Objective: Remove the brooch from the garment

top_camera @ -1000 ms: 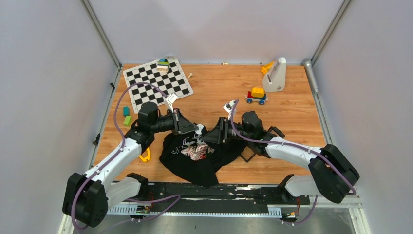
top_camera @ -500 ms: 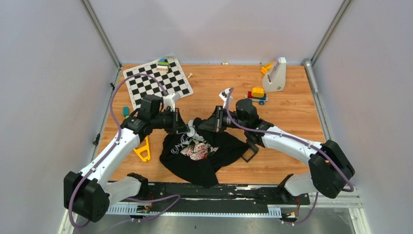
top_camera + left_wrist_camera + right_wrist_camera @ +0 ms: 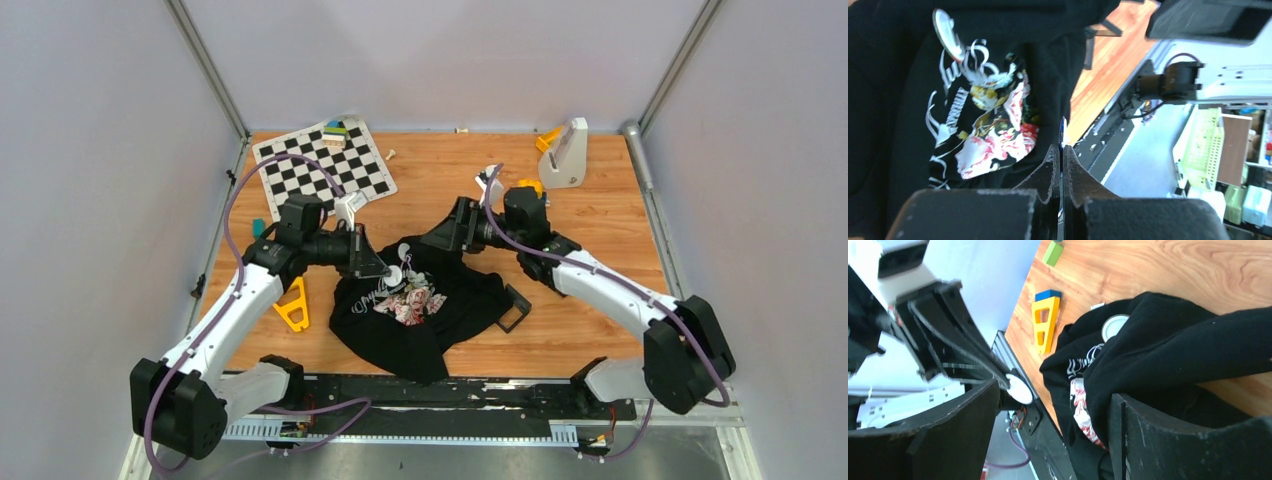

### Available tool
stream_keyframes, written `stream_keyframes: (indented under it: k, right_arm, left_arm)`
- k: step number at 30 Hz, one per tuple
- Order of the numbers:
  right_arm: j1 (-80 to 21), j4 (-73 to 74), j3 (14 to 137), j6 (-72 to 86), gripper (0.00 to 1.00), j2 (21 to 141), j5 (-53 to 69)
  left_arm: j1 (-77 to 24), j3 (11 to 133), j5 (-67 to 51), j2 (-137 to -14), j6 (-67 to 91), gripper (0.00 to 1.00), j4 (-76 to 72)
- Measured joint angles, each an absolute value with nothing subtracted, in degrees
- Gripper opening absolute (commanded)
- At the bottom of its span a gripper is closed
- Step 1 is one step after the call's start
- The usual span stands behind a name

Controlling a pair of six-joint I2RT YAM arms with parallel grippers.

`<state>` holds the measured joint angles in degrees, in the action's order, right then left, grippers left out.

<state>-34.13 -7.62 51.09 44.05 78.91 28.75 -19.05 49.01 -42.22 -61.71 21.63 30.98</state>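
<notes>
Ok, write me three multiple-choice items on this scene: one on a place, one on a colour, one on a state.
1. Where on the table top does the chessboard mat lie?
A far left corner
B far right corner
C near edge, centre

2. What colour is the shirt?
A white
B black with a printed front
C plain red

3. How is the left gripper?
A wide open
B shut on the brooch
C shut on the shirt

Answers: 1 A, it sits at the back by the left wall. 2 B, dark cloth with a floral print. 3 B, its jaws pinch the thin disc edge-on.
</notes>
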Motion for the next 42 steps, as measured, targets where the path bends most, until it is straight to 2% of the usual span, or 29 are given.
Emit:
stream_keyframes:
  k: [5, 10, 13, 19, 24, 39, 42]
  right_arm:
    - [-34.2, -9.8, 43.7, 41.8, 0.71, 70.6, 32.6]
    - [-34.7, -16.0, 38.9, 40.7, 0.75, 66.5, 38.3]
    - [-36.1, -17.3, 38.6, 39.7, 0.73, 66.5, 39.1]
    - [-39.4, -18.2, 40.7, 38.5, 0.58, 69.8, 39.6]
    - [-40.2, -20.7, 41.8, 38.7, 0.54, 72.6, 40.5]
    - [-40.8, -25.9, 42.8, 40.6, 0.53, 75.4, 42.6]
    - [-40.8, -26.4, 42.8, 40.8, 0.47, 75.8, 42.7]
  left_arm:
    - [-17.8, 49.0, -49.7, -61.7, 24.6, 0.00, 25.9]
    - [-17.8, 48.7, -55.9, -61.7, 29.3, 0.00, 19.3]
    - [-17.8, 48.5, -58.2, -61.7, 31.3, 0.00, 16.5]
    - [-17.8, 48.4, -61.1, -61.6, 34.9, 0.00, 12.1]
    - [-17.8, 48.1, -62.8, -61.2, 36.1, 0.00, 10.2]
    - [-17.8, 47.7, -63.1, -61.1, 35.7, 0.00, 10.6]
    - [-17.8, 47.7, -63.1, -61.1, 35.5, 0.00, 11.1]
